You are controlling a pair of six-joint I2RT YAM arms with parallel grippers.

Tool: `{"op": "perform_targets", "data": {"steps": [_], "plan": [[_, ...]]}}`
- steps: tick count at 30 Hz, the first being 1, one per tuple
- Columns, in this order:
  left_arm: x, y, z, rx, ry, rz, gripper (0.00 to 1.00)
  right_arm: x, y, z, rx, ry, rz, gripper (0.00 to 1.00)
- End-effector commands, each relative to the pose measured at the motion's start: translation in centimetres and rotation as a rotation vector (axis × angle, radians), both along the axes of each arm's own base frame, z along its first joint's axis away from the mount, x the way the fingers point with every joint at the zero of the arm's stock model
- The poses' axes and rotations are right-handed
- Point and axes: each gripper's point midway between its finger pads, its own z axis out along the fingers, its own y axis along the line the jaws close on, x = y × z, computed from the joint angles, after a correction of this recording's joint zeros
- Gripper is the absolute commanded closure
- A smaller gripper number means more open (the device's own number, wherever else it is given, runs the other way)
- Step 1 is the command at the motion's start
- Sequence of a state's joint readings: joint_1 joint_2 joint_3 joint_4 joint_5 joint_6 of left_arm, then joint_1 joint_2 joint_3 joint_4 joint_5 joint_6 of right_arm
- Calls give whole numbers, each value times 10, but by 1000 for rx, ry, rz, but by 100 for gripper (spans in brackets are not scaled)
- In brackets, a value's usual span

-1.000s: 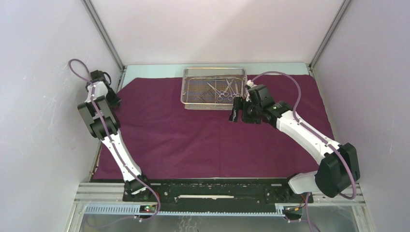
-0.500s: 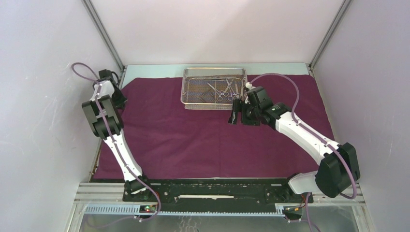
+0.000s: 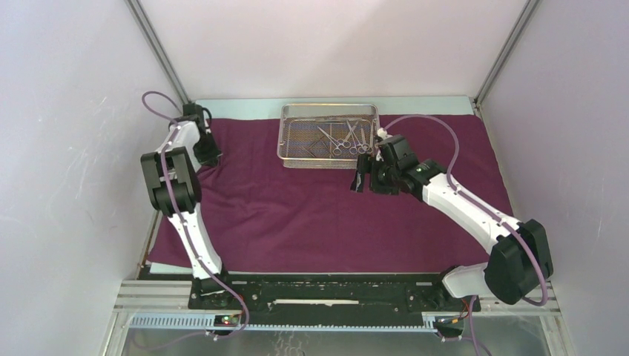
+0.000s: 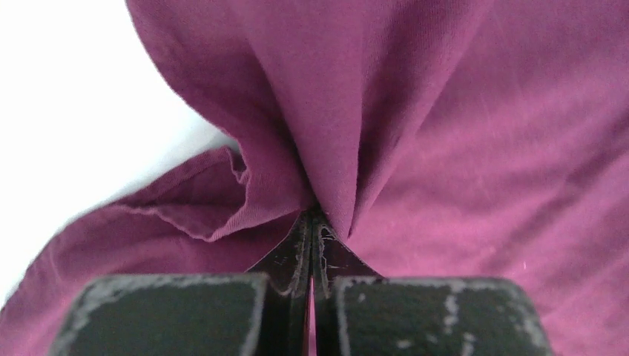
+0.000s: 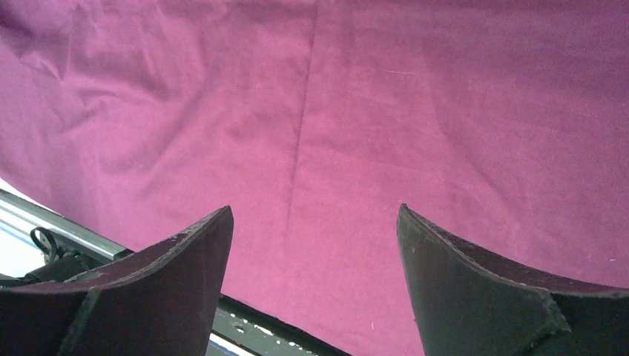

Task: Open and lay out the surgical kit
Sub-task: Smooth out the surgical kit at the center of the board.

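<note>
The maroon-purple cloth wrap (image 3: 311, 208) lies spread over the table. The silver wire-mesh tray (image 3: 297, 148) stands on it at the back centre, with several slim steel instruments (image 3: 345, 137) in its right half. My left gripper (image 3: 208, 157) is at the cloth's far left part, shut on a pinched fold of the cloth (image 4: 326, 148), which bunches up around the fingertips (image 4: 300, 237). My right gripper (image 3: 359, 180) hovers open and empty over the cloth (image 5: 334, 111), just in front of the tray's right corner.
Bare pale table (image 3: 252, 107) shows behind the cloth and along its left edge (image 4: 74, 111). Enclosure walls and metal posts stand close on both sides. The arm bases and a metal rail (image 3: 326, 293) run along the near edge.
My left gripper has moved right, dragging the cloth's left edge inward and uncovering table at the left. The right gripper has barely moved.
</note>
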State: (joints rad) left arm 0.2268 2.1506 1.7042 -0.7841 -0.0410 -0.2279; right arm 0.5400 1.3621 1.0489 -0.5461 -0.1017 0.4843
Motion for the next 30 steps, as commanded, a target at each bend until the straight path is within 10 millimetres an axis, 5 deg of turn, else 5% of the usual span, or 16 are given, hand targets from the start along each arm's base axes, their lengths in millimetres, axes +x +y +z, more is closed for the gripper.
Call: {"op": "perform_targets", "data": {"steps": [1, 9, 15, 22, 26, 30], "plan": [[-11, -33, 38, -11, -82, -60, 100, 3, 7, 17, 38, -60, -14, 11], [-29, -109, 29, -68, -30, -240, 99, 4, 15, 16, 57, -60, -9, 11], [-8, -105, 76, -37, -167, -191, 51, 5, 15, 15, 50, -63, -6, 11], [29, -61, 117, -7, -338, 7, 46, 6, 15, 16, 51, -68, -3, 11], [54, -49, 115, -42, -359, 31, 42, 7, 13, 15, 49, -68, -4, 11], [77, -61, 92, -128, -298, -19, 36, 10, 11, 15, 51, -69, -6, 11]]}}
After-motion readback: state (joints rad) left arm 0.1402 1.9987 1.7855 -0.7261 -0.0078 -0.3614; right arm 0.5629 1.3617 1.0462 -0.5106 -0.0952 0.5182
